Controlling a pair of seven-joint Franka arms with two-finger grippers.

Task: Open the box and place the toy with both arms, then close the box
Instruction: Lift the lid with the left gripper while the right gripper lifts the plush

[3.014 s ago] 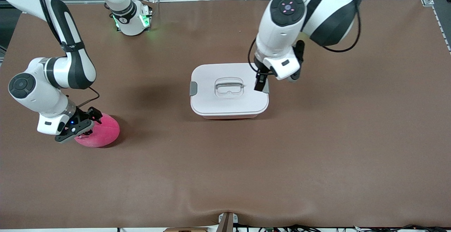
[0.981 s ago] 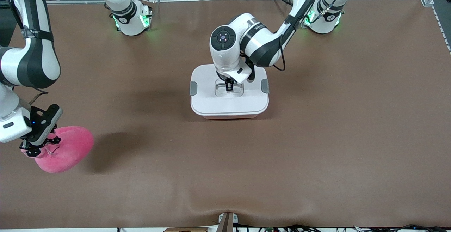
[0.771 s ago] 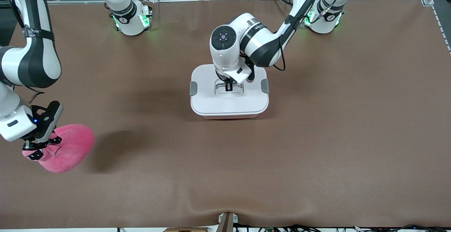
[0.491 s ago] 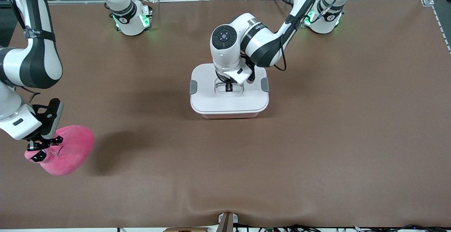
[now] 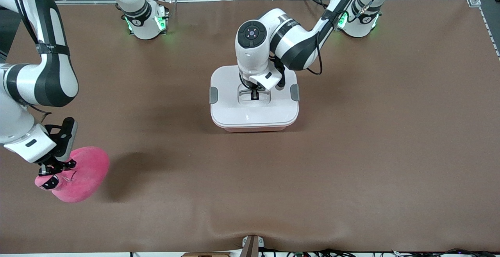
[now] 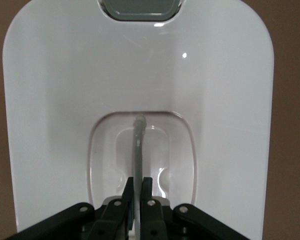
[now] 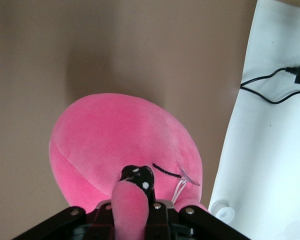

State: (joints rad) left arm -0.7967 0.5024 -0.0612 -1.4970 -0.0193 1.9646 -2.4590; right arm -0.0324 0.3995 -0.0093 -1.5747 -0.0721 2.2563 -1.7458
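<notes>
My left gripper is down in the sunken well at the middle of the lid, with its fingers pinched tight on the thin grey handle. In my left wrist view the handle stands up as a narrow strip running straight away from the fingers, clamped between them near its middle.

The box sits in the middle of the table, with its long axis running from the right arm's end toward the left arm's end, about 9 to 3 o'clock in the front view. A grey clip shows on the lid's short edge at 9 o'clock and another grey clip at 3 o'clock. Only a thin pink strip of the tub shows under the lid's edge at 6 o'clock. The lid covers the tub; whether it has come free of it I cannot tell.

My right gripper is up over the right arm's end of the table, toward the 8 o'clock corner of the front view and well apart from the box. It is clamped on the toy, gripping one of the bulging eyes between its fingers. The toy hangs below the gripper with its shadow thrown on the table beside it. Its long axis lies tilted, roughly 8 to 2 o'clock in the front view, the eye end at 8 o'clock under my gripper and the round bulk toward 2 o'clock.
</notes>
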